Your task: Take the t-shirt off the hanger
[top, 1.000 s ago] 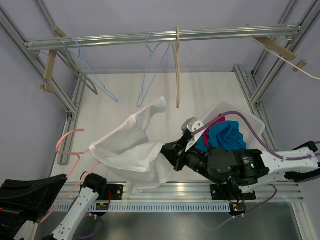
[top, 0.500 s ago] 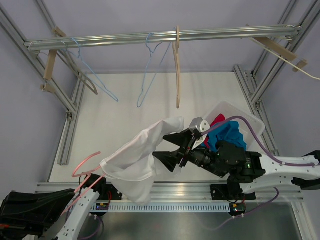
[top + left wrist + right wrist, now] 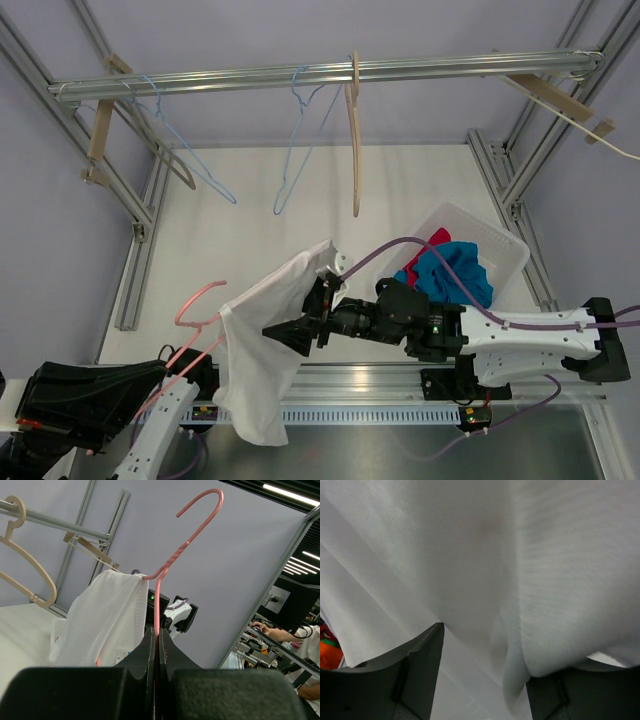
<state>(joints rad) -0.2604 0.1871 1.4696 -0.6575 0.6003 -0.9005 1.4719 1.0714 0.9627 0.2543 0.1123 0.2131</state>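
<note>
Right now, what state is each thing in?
left gripper, shut on the pink hanger
pink hanger, held up, carrying the white t-shirt
white t-shirt, draped on the hanger, not removed
right gripper, open, fabric between its fingers
basket, holding red and blue clothes

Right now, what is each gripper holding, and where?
Left gripper pinches the pink hanger below its twisted neck. Right gripper: open around the white t-shirt, holding nothing.

1. Top external view: high behind the arms, looking down over the whole surface [image 3: 240,230], with the arm bases at the bottom of the frame.
2. Left wrist view: very close, looking up along the left tool [image 3: 156,640] at the pink hanger [image 3: 192,530] and the t-shirt [image 3: 105,615]. Both also show overhead, lower left of centre.
3. Right wrist view: the right tool [image 3: 485,655] is close against the t-shirt, and cloth fills the frame.
</note>
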